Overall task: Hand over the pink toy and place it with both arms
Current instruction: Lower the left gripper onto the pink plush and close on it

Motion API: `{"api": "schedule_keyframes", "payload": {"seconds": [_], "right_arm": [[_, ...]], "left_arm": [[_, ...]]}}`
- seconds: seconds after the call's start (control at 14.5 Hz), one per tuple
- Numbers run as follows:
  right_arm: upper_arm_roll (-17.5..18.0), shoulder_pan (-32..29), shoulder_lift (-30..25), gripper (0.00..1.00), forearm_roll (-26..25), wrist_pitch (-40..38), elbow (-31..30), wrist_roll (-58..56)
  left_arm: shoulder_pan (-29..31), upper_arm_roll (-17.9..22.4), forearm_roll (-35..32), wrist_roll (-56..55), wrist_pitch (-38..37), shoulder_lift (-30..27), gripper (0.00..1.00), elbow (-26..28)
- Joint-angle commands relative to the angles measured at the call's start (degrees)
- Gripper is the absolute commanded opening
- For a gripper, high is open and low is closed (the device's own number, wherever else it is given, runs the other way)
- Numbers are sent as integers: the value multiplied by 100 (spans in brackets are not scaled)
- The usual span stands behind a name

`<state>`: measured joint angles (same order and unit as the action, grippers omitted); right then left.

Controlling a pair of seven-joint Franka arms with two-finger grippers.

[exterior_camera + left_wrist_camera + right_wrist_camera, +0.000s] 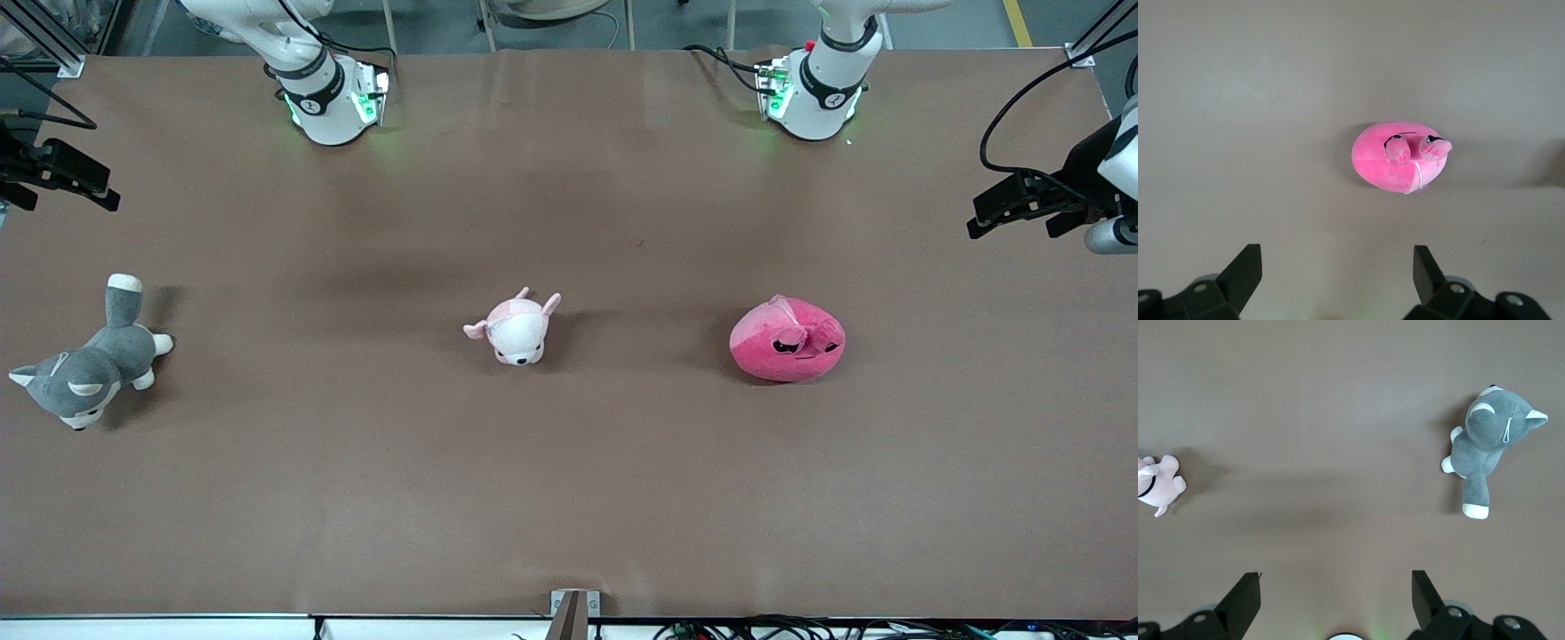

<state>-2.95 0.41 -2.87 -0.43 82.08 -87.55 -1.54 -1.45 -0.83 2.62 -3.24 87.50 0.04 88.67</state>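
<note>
Left gripper (1013, 216) spread, empty, raised at its tabletop (569, 498) end. Pink toy (788, 340) rests toward this end, left arm closer. Right gripper (67, 182) spread, empty, waiting above the other end.

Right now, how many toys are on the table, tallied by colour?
Hot pink: 1, the round pink toy
Pale pink and white: 1, the small eared plush
Grey and white: 1, the grey plush
Total: 3
</note>
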Motion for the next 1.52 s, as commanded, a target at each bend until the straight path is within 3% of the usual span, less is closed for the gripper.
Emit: {"api": "schedule_keyframes", "payload": {"seconds": [0.0, 0.55, 0.9, 1.31, 1.45], "right_arm": [[-21, 20, -126, 100, 43, 36, -131, -40], [-21, 11, -126, 100, 263, 106, -96, -40], [-21, 11, -126, 100, 263, 1, -96, -40], [-21, 20, -126, 100, 219, -8, -96, -48], [-21, 11, -126, 100, 201, -8, -96, -48]], "left_arm": [[-13, 30, 81, -28, -119, 32, 100, -87], [-13, 39, 28, -72, -102, 58, 100, -122], [-136, -31, 116, -448, -41, 601, 100, -60], [-619, -75, 125, -1889, 854, 1630, 100, 71], [-655, -75, 133, -2206, 1355, 1702, 100, 403]]}}
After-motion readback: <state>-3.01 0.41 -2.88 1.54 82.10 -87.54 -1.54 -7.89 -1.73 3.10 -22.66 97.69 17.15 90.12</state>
